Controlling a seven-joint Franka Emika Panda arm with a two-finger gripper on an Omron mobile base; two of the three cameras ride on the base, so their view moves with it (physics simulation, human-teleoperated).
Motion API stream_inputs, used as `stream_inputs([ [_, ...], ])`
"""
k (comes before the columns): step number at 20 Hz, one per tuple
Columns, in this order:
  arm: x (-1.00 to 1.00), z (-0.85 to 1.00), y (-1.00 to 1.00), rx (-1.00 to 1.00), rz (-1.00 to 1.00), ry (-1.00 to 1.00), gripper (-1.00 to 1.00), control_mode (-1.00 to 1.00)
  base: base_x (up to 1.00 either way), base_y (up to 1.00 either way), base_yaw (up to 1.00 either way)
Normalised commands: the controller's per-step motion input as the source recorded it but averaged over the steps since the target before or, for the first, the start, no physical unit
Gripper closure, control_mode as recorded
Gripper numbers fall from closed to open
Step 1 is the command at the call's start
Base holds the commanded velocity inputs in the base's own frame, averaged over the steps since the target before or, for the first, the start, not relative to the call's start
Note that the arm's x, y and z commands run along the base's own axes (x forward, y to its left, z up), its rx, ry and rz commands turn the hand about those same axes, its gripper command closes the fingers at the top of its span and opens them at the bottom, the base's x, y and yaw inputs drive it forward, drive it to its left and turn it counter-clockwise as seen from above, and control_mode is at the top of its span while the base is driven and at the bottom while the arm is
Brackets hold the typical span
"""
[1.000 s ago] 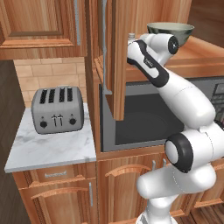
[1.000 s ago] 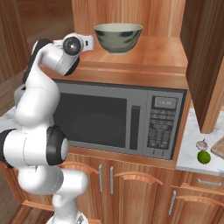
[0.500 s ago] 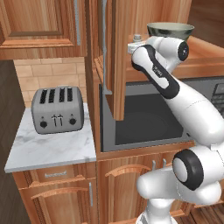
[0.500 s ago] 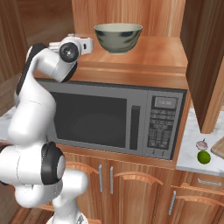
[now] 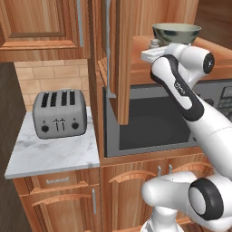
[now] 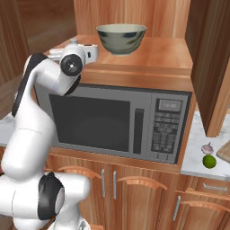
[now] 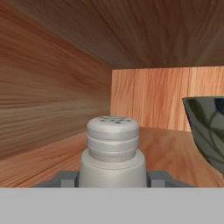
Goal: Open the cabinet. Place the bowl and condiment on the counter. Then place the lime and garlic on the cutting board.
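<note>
The cabinet door (image 5: 123,59) stands swung open, its grey bar handle (image 5: 107,45) facing me. On the shelf (image 6: 157,54) inside sits the dark bowl (image 6: 121,38) (image 5: 176,32) (image 7: 208,127). My gripper (image 7: 113,177) (image 6: 87,50) (image 5: 152,49) is at the shelf's left front, shut on the pale grey condiment (image 7: 113,148), with a finger pressed against each side of its base. The lime (image 6: 209,161) and the garlic (image 6: 207,148) lie on the marble counter (image 6: 195,155) at the right, beside the corner of the cutting board (image 6: 224,152).
A microwave (image 6: 121,121) sits directly under the shelf. A silver toaster (image 5: 61,113) stands on the left counter (image 5: 54,154). The cabinet's wooden side wall (image 7: 48,100) runs close along the left of the hand. Low cabinets with short handles (image 6: 108,179) are below.
The arm's elbow has dropped lower, while the hand has stayed at the shelf's left front edge. The jaws hold the same width. The bowl has not moved.
</note>
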Motion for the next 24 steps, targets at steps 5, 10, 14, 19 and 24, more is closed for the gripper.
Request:
stream_inputs([
  [5,-0.64,0.05,-0.2,0.0,0.0,0.0,1.0,-1.0,0.0,0.0,0.0],
  [10,-0.71,0.02,-0.15,0.0,0.0,0.0,1.0,-1.0,0.0,0.0,0.0],
  [14,-0.76,0.0,-0.11,0.0,0.0,0.0,1.0,-1.0,0.0,0.0,0.0],
  [19,-0.78,0.0,-0.08,0.0,0.0,0.0,1.0,-1.0,0.0,0.0,0.0],
  [24,-0.74,0.0,-0.07,0.0,0.0,0.0,1.0,-1.0,0.0,0.0,0.0],
])
